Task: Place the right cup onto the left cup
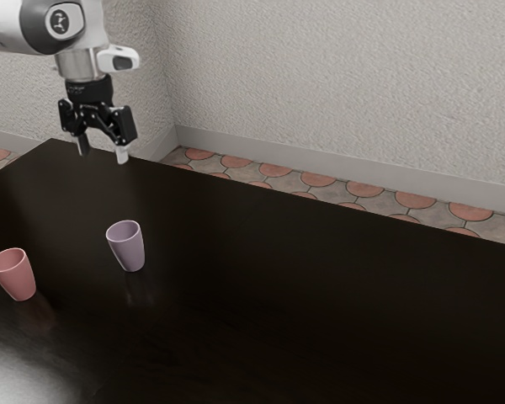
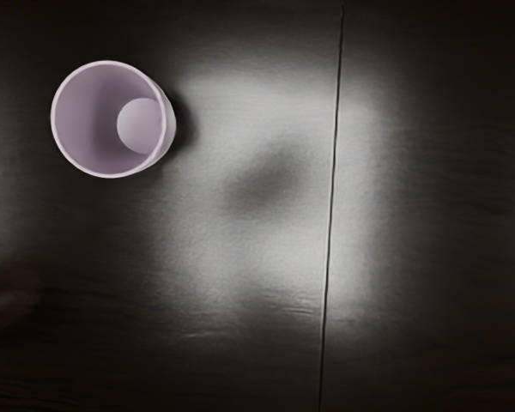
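Both cups upright on the table (image 1: 320,295), well apart. Lavender tapered cup (image 1: 128,248) is set in from the long far edge. Pink tapered cup (image 1: 15,278) is farther from that edge and closer to the short edge, which meets it at the far corner in the exterior view's upper left. Gripper (image 1: 103,151) raised above the tabletop, in front of that corner as seen in the exterior view; two fingers spread, pads apart, well clear of both cups.

Text/brands: round emblem (image 1: 62,21) on the white-and-dark arm (image 1: 82,46), dark mark inside, too small to read.

Surface: near-black, glossy, wood-like, faint grain. Cups mirrored softly below their bases; pale glare in the exterior view's lower left. Wrist view has a big pale sheen with a darker smudge in it, plus a thin dark seam (image 2: 330,206) running from top to bottom. Lavender cup there is seen from above, mouth open, round inner bottom visible.

Room: rough off-white plaster wall (image 1: 345,76) with an inside corner, light grey baseboard (image 1: 320,162), floor of rounded terracotta tiles (image 1: 318,179) in grey-beige.

Cut off/unclear: upper arm leaves the frame, nearer table edges run out of the exterior view, dim reddish patch (image 2: 7,296) at the wrist view's border is too dark to identify.
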`<state>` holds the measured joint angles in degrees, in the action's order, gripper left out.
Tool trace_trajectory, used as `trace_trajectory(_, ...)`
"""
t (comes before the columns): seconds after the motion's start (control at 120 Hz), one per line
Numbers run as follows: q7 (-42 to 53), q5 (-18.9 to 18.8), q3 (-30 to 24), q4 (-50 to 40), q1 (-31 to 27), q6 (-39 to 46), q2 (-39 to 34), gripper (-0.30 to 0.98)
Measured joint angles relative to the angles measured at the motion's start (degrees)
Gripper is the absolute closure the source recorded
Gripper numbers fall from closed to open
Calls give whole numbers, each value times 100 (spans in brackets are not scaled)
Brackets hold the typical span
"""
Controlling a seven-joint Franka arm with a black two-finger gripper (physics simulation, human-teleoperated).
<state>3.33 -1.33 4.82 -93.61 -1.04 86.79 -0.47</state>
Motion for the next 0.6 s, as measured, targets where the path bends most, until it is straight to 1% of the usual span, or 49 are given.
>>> trace_trajectory(0.242, 53, -8, -2, -49, -250, 289, 30, 0)
trace_trajectory(0.467, 78, 6, -8, -473, -463, 654, 44, 0)
trace_trajectory(0.6, 86, 29, -7, -625, -572, 846, 177, 0)
